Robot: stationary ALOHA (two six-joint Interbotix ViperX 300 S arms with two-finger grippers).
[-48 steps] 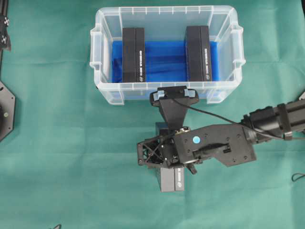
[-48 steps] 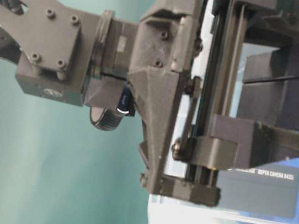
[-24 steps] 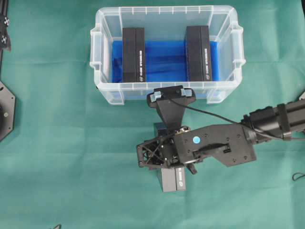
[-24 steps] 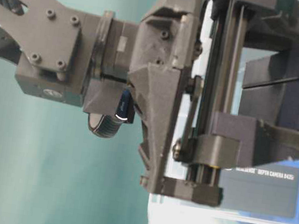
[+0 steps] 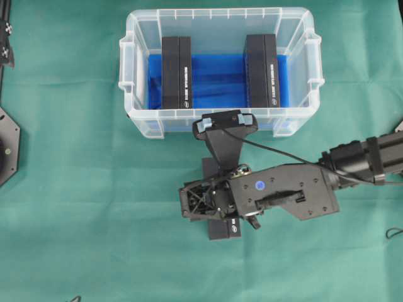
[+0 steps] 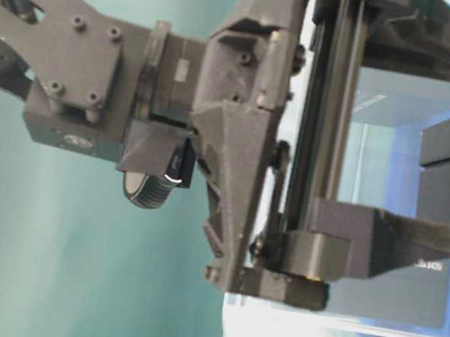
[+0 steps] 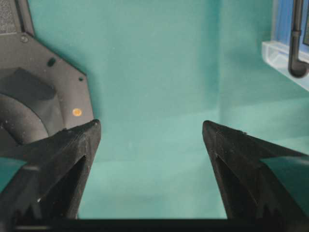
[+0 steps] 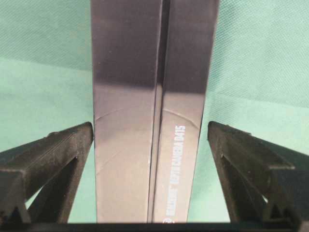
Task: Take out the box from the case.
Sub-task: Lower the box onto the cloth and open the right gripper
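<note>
Right wrist view: right end effector (image 8: 150, 145) spread wide, black box (image 8: 152, 111) between the fingers, small gap on each side, lying on green worktop (image 5: 75, 207). Left end effector (image 7: 150, 140) spread too. Farther back, near far edge, case (image 5: 129, 63) with two more boxes (image 5: 176, 72) upright.

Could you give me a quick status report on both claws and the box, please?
Left claw open, empty, over cloth. Right claw open, astride the box, not gripping. Box on green cloth, outside the case. Nothing in the way.
</note>
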